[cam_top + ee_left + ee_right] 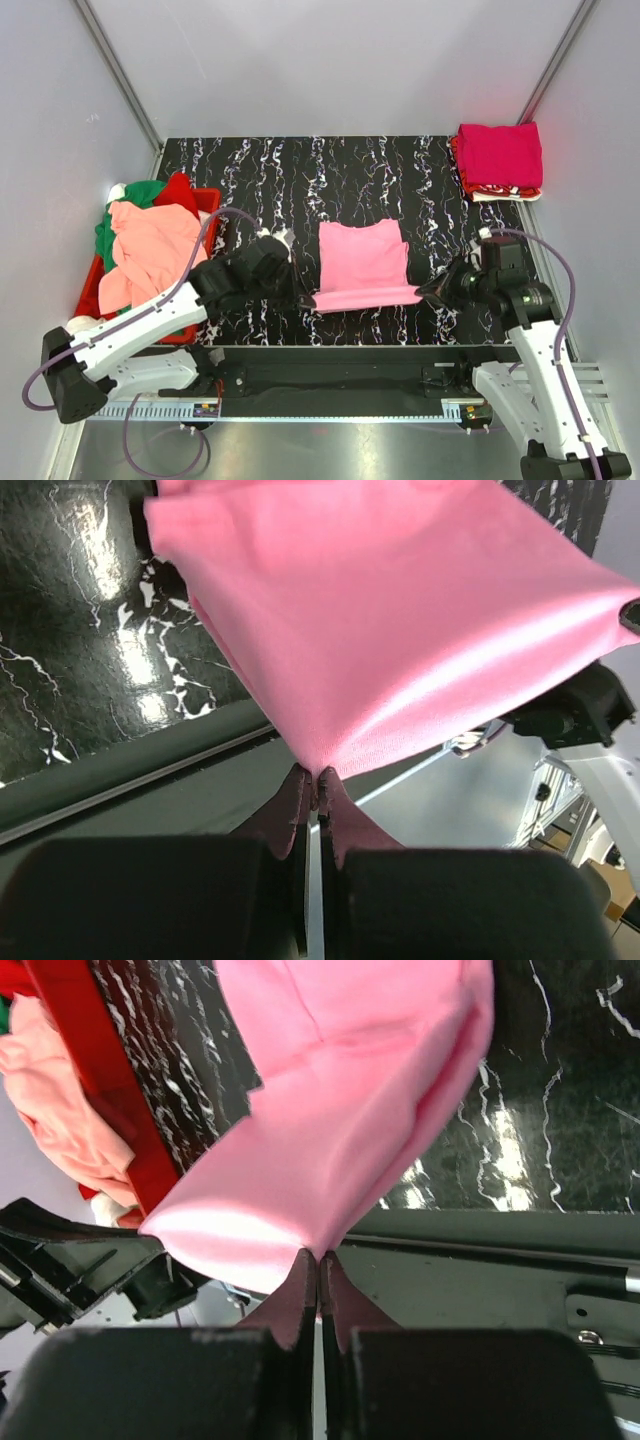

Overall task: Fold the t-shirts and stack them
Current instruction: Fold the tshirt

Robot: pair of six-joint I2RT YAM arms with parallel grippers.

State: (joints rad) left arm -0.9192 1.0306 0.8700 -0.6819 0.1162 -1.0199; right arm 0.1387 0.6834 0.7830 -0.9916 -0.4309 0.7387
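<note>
A light pink t-shirt (362,262) lies partly folded in the middle of the black marbled table, its near edge lifted. My left gripper (308,299) is shut on its near left corner (320,765). My right gripper (424,293) is shut on its near right corner (320,1245). The cloth stretches taut between them. A folded magenta t-shirt (500,157) tops a stack with a white one at the far right corner. Salmon (150,250), green (137,192) and red (178,188) t-shirts are heaped in a crate at the left.
The red plastic crate (210,200) stands on the table's left edge; its rim also shows in the right wrist view (95,1080). Grey walls enclose the table on three sides. A metal rail (340,352) runs along the near edge.
</note>
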